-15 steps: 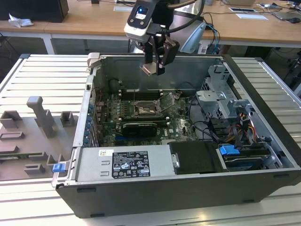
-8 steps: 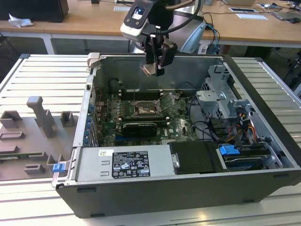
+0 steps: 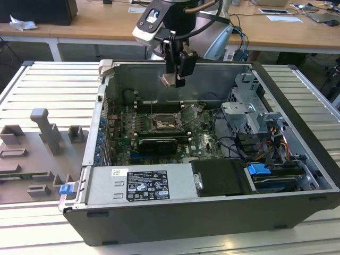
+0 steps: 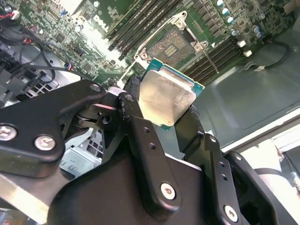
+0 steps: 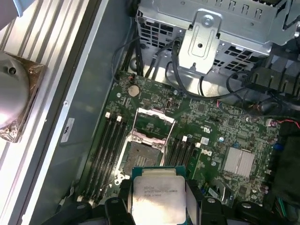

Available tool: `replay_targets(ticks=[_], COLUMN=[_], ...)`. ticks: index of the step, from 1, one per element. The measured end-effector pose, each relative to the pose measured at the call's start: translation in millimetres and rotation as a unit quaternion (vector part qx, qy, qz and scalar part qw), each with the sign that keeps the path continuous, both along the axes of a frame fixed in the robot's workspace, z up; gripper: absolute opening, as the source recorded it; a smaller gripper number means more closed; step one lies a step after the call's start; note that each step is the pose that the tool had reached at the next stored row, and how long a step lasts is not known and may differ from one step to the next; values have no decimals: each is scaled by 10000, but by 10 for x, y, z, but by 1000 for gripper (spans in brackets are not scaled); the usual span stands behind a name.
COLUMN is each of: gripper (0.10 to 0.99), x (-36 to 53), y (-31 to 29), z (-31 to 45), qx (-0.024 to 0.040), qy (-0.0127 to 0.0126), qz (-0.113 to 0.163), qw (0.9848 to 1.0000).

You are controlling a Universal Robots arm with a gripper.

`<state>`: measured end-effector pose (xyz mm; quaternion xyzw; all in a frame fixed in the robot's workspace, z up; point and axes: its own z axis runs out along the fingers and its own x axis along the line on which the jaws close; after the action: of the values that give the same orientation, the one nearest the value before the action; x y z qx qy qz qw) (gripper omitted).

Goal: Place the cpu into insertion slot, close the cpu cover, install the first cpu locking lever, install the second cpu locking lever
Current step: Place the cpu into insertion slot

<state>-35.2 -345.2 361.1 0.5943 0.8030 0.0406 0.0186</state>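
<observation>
My gripper (image 3: 178, 71) hangs above the open computer case, over the back part of the green motherboard (image 3: 199, 141). It is shut on the cpu (image 3: 168, 79), a flat square chip with a silvery face and green edge, gripped by two opposite sides between black fingers (image 4: 136, 117). Both wrist views show the cpu (image 4: 166, 96) (image 5: 157, 194) held well above the board. The insertion slot (image 5: 139, 157) (image 4: 171, 43) (image 3: 162, 124) lies below with its dark centre bare. The cpu cover (image 5: 154, 115), a silvery frame, is swung open away from the slot.
Black memory slots (image 5: 110, 143) flank the slot on both sides. A metal drive cage (image 3: 249, 109) and cable bundles (image 3: 234, 143) fill the exterior view's right side of the case. The power supply (image 3: 143, 183) lies along the front. A grey fixture (image 3: 45, 133) stands outside on the left.
</observation>
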Motion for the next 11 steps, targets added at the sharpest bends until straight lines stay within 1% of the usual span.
replay_targets(ticks=[11], gripper=[541], x=[0], y=[0], z=[-36], qx=[0], qy=[0], qz=[-223], qw=[9998])
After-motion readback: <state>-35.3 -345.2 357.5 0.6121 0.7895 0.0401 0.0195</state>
